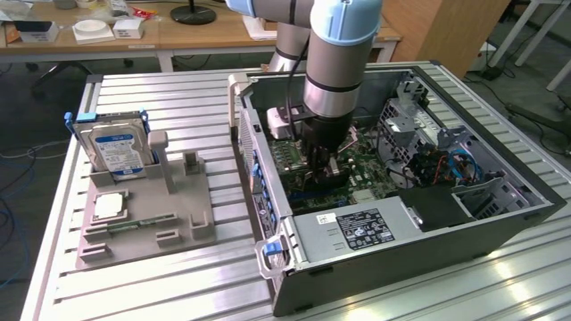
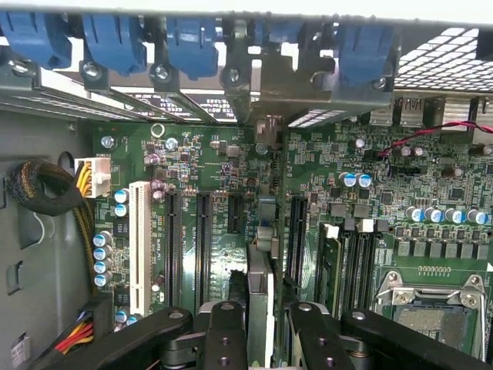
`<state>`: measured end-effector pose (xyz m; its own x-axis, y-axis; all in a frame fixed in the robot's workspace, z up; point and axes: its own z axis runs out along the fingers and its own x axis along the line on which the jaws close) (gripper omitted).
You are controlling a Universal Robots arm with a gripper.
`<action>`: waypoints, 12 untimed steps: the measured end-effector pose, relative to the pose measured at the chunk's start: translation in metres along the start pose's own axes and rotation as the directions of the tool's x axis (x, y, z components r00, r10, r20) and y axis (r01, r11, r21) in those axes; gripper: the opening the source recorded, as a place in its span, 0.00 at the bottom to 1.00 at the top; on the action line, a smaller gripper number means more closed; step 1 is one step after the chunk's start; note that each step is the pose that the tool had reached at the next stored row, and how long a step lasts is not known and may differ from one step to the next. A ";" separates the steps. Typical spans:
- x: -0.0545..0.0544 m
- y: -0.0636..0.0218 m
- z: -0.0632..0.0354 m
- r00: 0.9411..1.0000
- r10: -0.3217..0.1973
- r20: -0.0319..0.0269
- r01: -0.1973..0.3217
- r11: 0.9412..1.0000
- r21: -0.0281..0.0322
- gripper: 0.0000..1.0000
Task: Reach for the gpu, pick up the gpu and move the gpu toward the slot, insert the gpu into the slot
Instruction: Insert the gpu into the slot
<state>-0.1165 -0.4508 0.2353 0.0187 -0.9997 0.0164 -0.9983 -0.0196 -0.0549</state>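
The gpu [image 2: 260, 289] shows edge-on in the wrist view as a thin green card standing upright between my fingertips [image 2: 225, 339], its silver end bracket [image 2: 258, 92] up against the case's rear wall. My gripper [image 2: 262, 343] is shut on its top edge. The card stands over the motherboard [image 2: 223, 162], between two long black slots [image 2: 202, 247], and covers the slot beneath it. I cannot tell whether it is seated. In the exterior view my gripper [image 1: 325, 172] is down inside the open computer case [image 1: 499, 221], just above the board.
Blue bracket latches [image 2: 192, 42] line the case's rear wall. A white slot [image 2: 140, 247], a cable bundle [image 2: 46, 189] and the processor socket [image 2: 431, 297] flank the card. Outside the case, a grey holder [image 1: 178, 200] carries a hard drive [image 1: 116, 150] and a square chip [image 1: 109, 206].
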 end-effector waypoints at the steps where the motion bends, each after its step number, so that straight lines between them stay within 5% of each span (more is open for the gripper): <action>1: 0.000 0.0005 0.0000 1.000 0.000 -0.001 0.000 1.000 0.002 0.26; 12: 0.000 0.0016 0.0002 1.000 0.000 0.000 0.000 1.000 0.001 0.26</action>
<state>-0.1182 -0.4508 0.2349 0.0186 -0.9997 0.0165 -0.9983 -0.0195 -0.0556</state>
